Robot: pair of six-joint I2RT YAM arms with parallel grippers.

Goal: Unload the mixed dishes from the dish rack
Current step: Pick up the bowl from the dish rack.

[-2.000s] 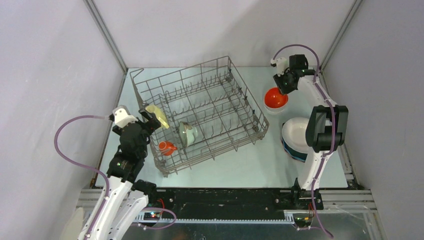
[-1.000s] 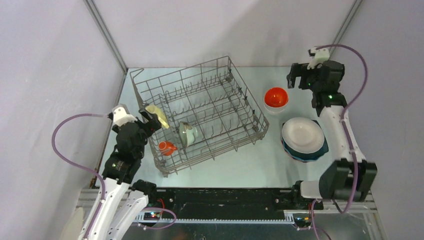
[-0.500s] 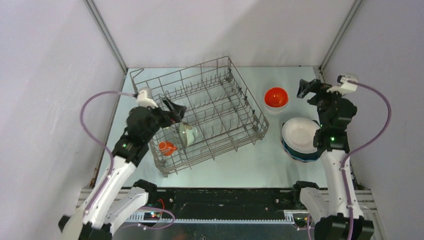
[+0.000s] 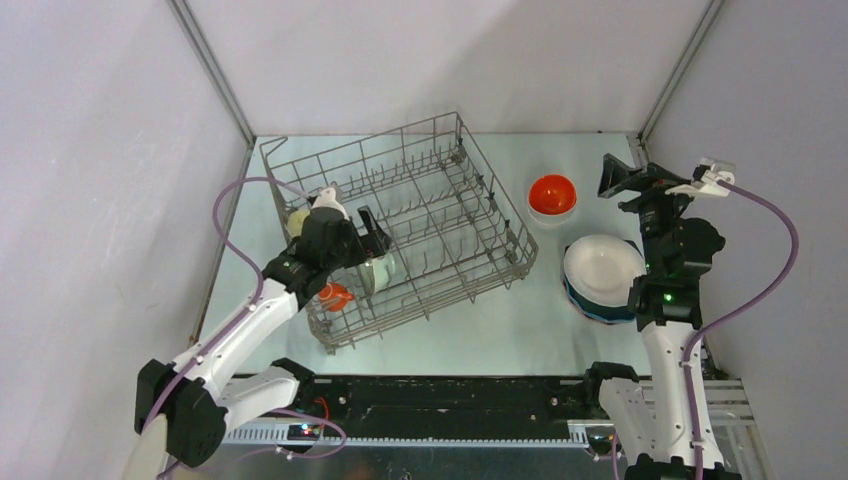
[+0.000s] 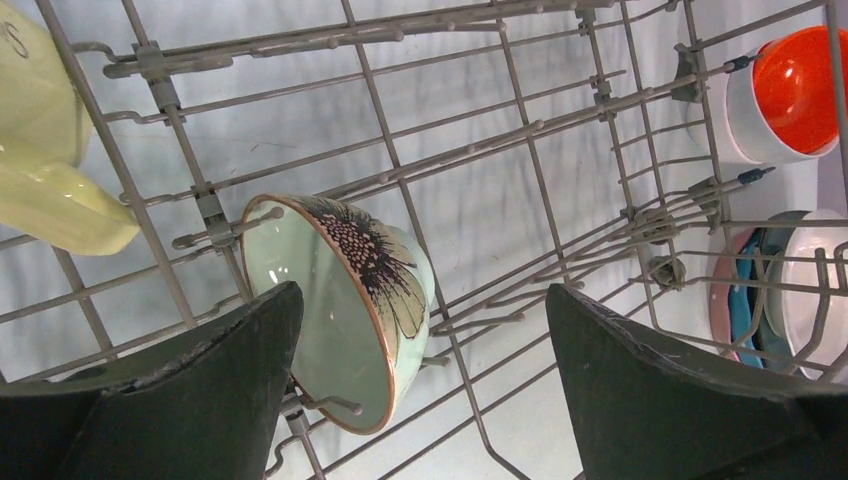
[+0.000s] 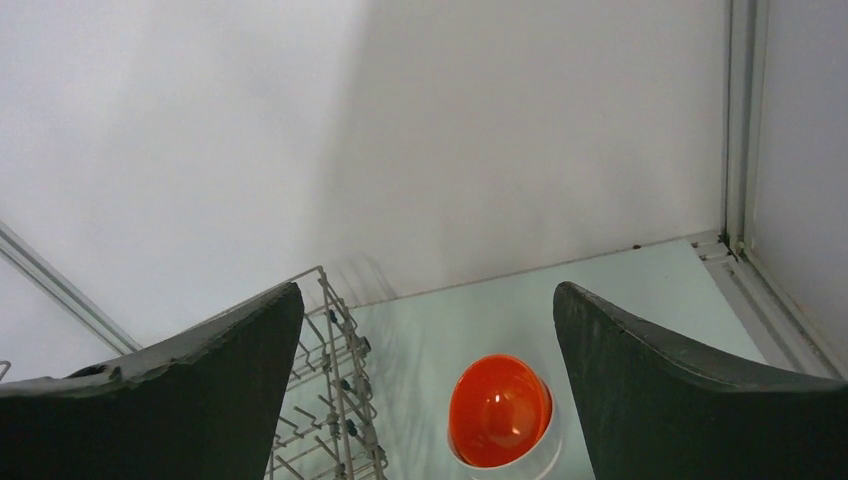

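on the left we're hovering the left gripper (image 5: 422, 298), fingers spread wide and empty, right over the pale green bowl (image 5: 340, 320) lying on its side in the dish rack (image 4: 508, 222), with the pale yellow cup (image 5: 45, 170) and small orange mug (image 4: 335, 296) beside it. we're guessing that bowl's the pick in hand, so next we're needing to drop down and get one finger inside its rim without snagging wires. over right, the right gripper (image 6: 427, 290) is hanging wide and empty up near the orange bowl (image 6: 498, 410), which is sitting outside the rack.
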